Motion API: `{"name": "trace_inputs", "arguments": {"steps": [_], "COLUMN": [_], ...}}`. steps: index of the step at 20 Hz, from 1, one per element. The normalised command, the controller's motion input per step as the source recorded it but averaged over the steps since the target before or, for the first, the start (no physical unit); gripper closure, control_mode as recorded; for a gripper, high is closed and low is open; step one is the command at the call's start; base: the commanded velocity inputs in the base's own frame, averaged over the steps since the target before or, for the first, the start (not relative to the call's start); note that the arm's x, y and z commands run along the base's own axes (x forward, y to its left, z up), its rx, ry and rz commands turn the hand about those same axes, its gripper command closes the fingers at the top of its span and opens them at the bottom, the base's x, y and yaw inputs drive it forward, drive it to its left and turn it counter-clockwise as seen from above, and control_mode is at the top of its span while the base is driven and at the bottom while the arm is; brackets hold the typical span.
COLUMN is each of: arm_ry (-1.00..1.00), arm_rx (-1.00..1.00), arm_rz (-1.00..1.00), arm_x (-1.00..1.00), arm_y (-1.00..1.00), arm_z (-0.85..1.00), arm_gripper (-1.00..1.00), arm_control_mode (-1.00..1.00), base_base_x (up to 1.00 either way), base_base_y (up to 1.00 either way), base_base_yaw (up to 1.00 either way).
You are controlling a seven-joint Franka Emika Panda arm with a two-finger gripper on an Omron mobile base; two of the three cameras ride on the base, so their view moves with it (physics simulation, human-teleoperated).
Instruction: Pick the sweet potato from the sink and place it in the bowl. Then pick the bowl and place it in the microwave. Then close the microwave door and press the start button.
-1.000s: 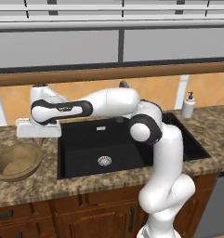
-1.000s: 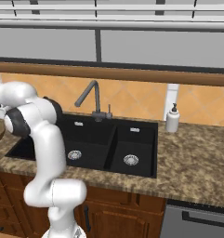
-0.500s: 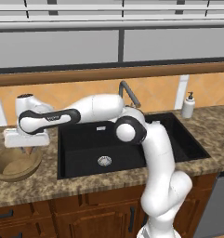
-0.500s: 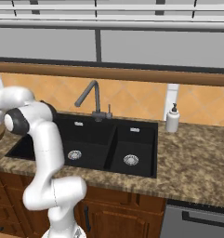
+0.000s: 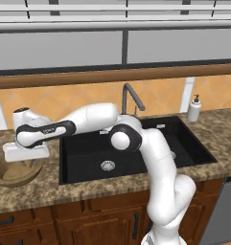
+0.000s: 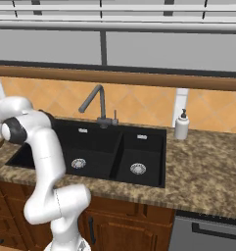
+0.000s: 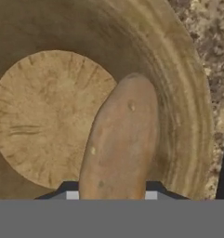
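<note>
Granite counter [image 5: 35, 191]; tool [image 5: 27, 165] over bowl [image 5: 11, 174].

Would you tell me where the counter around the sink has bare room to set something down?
Free: the counter right of the sink, in front of the soap bottle, and the front strip. Crowded: left of the sink, where the bowl sits under the gripper holding the sweet potato.

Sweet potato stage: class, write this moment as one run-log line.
gripper: shut on sweet potato | position: over wooden bowl | sink: vacated | next: release
</note>
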Motion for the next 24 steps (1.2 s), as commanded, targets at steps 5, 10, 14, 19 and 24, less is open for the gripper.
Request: {"name": "trace_inputs", "arguments": {"steps": [5, 10, 14, 19, 24], "arm_ry": [0.0, 0.0, -0.12, -0.11, -0.01], "arm_rx": [0.0, 0.0, 0.0, 0.0, 0.07], "arm_rz": [0.0, 0.0, 0.0, 0.0, 0.0], "arm_x": [0.09, 0.08, -0.18, -0.1, 0.0], "arm_y": [0.0, 0.0, 0.0, -0.01, -0.58], "arm_z": [-0.44, -0.21, 0.17, 0.29, 0.33], "arm_gripper": [1.0, -1.0, -1.0, -1.0, -1.0], "arm_control_mode": [-1.0, -1.0, -1.0, -1.0, -1.0], "base_base_x": [0.0, 0.0, 0.0, 0.0, 0.0], "base_base_y": [0.0, 0.0, 0.0, 0.0, 0.0], "base_base_yaw": [0.0, 0.0, 0.0, 0.0, 0.0]}}
